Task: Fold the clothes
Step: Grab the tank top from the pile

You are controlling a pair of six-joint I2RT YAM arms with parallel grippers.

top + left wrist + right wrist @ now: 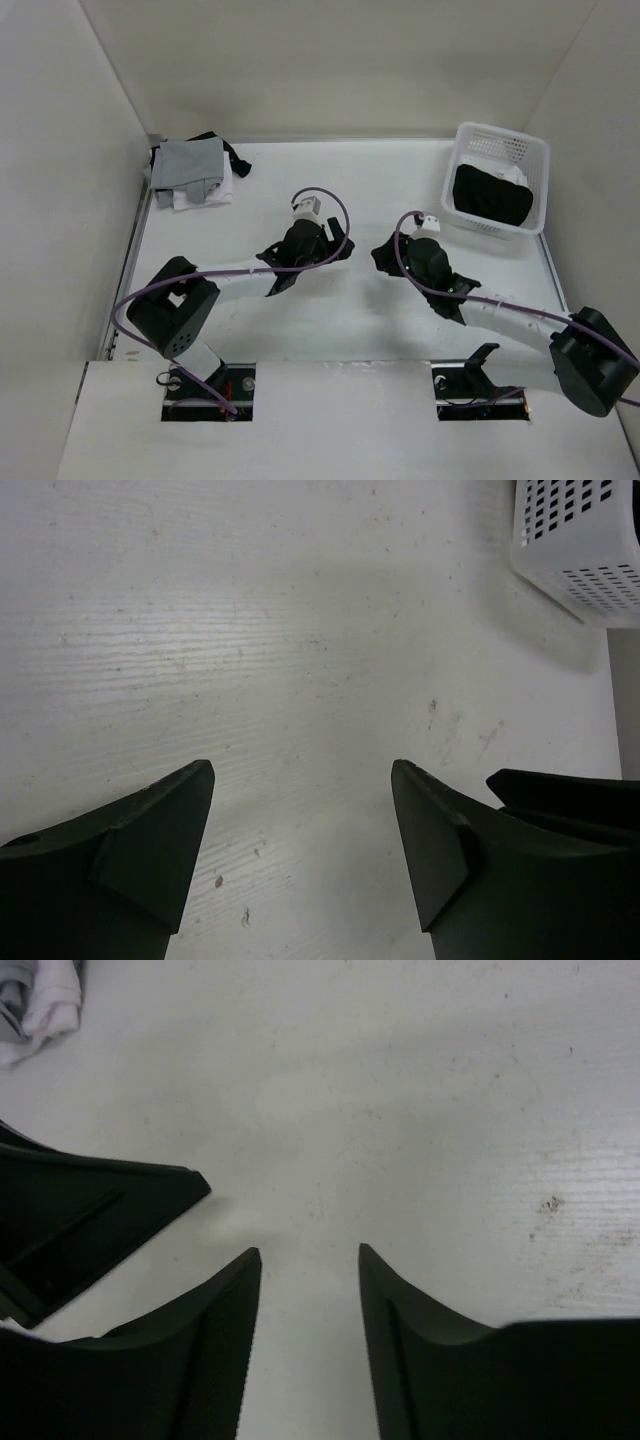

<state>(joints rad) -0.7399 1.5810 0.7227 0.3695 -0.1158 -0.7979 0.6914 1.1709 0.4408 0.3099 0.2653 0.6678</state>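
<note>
The clothes lie in two places. A black cloth (489,196) fills the white lattice basket (535,200) at the back right, with a white garment (515,175) behind it. A pile of grey (190,160), white and black clothes sits at the table's back left corner, and its edge (40,1005) shows in the right wrist view. My left gripper (343,250) (302,765) and right gripper (383,258) (310,1250) face each other over the bare middle of the table. Both are open, with nothing between their fingers.
The white table (350,170) is boxed in by walls at the back and both sides. The basket's corner (580,540) shows in the left wrist view. Each wrist view catches a finger of the other gripper close by: the right gripper's finger (565,790) and the left gripper's finger (90,1210).
</note>
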